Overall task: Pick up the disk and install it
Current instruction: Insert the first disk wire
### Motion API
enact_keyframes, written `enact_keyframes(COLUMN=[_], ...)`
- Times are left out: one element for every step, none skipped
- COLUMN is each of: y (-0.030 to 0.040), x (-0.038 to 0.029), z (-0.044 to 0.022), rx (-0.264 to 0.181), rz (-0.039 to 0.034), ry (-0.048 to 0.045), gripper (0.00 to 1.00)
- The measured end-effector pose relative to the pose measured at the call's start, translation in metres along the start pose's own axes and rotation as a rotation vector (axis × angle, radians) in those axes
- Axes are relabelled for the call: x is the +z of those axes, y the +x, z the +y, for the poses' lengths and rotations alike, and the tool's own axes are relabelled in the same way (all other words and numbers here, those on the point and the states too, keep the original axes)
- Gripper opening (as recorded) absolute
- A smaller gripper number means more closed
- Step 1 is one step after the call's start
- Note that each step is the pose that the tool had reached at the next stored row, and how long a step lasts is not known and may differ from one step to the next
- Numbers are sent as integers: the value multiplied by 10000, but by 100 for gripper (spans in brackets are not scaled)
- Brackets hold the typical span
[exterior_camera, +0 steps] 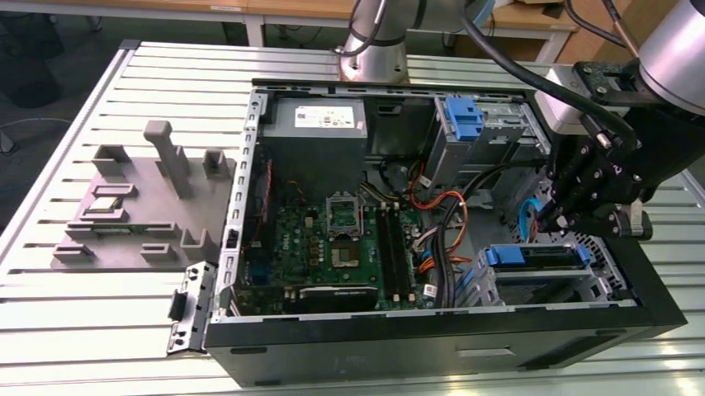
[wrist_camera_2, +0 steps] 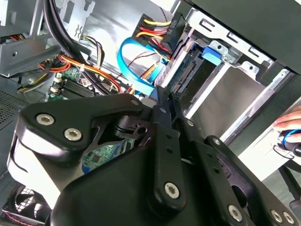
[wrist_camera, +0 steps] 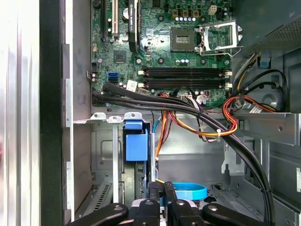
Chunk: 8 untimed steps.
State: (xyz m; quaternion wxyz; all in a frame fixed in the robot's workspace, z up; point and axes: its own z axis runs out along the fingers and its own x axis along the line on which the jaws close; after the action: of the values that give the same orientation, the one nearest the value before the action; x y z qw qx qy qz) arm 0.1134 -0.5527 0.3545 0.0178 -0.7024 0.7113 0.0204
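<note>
Seemingly empty, the closed pincer point(wrist_camera_2: 162, 98) meets the disk point(wrist_camera_2: 186, 71) end-on; pushing squarely along its bay point(wrist_camera_2: 235, 92) should seat it.

The disk point(exterior_camera: 536, 256) lies mostly hidden by its drive cage point(exterior_camera: 551, 290); the gripper point(wrist_camera: 161, 189) is cropped.

Claw point(wrist_camera_2: 162, 97) closed, pointing down

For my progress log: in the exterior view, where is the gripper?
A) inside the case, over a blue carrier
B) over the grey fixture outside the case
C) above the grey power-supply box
A: the gripper hangs inside the computer case at the exterior view's right, close over the blue carrier in its drive cage.
</note>
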Motion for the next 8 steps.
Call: enact_keyframes(y=[7,16,24,30,33,34,34,36], x=[1,3,4,6,9,9,9,11], z=[-1,-1,-2,-2,-3,-3,-2,-2], rx=[0,0,0,-1,-4,-4,-4,-4], rz=[-1,-1,-1,-1,-2,-1,0,-1], ry=[1,1,6,18,39,51,56,69], gripper=[16,16,16,16,16,16,16,16])
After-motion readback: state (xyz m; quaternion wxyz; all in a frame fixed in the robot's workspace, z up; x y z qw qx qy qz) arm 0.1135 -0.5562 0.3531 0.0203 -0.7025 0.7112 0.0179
